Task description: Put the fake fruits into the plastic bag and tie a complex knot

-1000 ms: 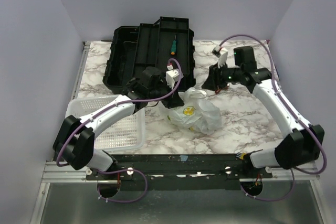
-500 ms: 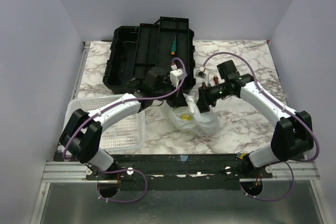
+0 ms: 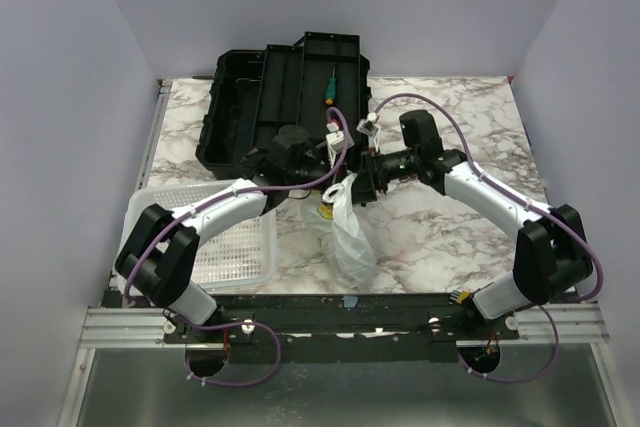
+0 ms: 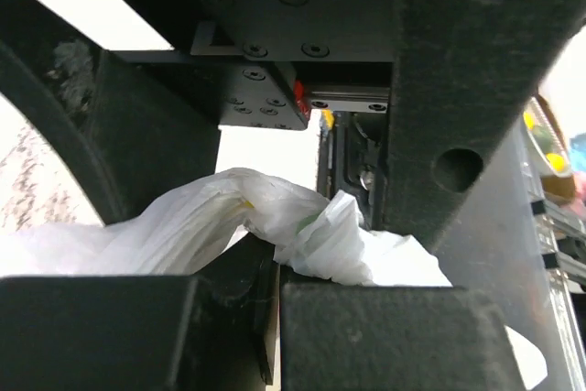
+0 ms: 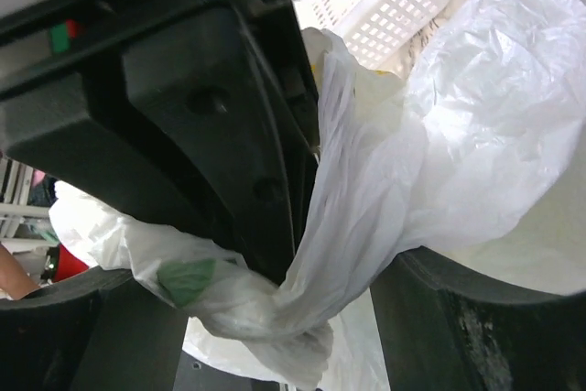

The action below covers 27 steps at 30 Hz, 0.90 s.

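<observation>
Left gripper pinches the plastic bag — right gripper gapes wide around it.

Arm hardware as seen on my remote feed.
Left arm and right arm match: I log white shell links between bulky black joint housings, each arm carrying a purple cable that loops free of the links, with a small white block at the wrist. Close up, the left hand is matt black with a grainy finish, round holes in the finger, black countersunk screws on its plate, a silver rail and a small red tab. The right hand is the same black, with a red-and-green mark.
</observation>
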### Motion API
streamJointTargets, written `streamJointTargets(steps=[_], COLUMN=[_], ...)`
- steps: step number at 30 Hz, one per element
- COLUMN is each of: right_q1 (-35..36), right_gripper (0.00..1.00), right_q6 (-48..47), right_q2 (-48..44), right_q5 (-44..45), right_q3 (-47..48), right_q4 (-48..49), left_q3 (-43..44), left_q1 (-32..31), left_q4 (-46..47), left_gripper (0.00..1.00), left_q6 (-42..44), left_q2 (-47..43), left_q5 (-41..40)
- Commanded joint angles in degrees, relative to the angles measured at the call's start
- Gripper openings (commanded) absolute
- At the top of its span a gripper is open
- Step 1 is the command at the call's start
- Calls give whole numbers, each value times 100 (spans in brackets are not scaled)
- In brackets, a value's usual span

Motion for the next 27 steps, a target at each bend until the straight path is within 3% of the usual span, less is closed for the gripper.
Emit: streamJointTargets(steps=[1, 6, 13, 16, 18, 20, 21, 23, 27], right_q1=[60, -31, -892, -1258, -1346, -1349, -1337, -1208, -681], right_gripper=[73, 76, 86, 79, 62, 45, 42, 39, 37], right_q6=[585, -678, -2314, -3024, -3445, -3450, -3132, -2486, -2164], right_q2=[-185, -644, -1038, -1028, -1064, -1216, -1379, -1792, -2263], right_q5=[-81, 175, 324, 535, 618, 574, 591, 866, 1668], right_q3=[-214, -119, 280, 410, 405, 296, 154, -190, -657], right_q4=[1094, -726, -2989, -3719, -3954, -3698, -3325, -2203, -1139], left_q3=[-64, -41, -56, -47, -39, -47, -47, -14, 47], left_q1=[-53, 107, 247, 247, 247, 250, 248, 249, 232], left_q4=[657, 487, 185, 202, 213, 258, 302, 317, 303], left_gripper=[0, 0, 0, 0, 0, 0, 0, 0, 0], left_q6=[-485, -456, -133, -139, -144, -210, -262, -327, -444], left_q2=[373, 386, 313, 322, 322, 338, 352, 365, 394], left_q5=[1162, 1006, 984, 1000, 1003, 1038, 1070, 1103, 1071])
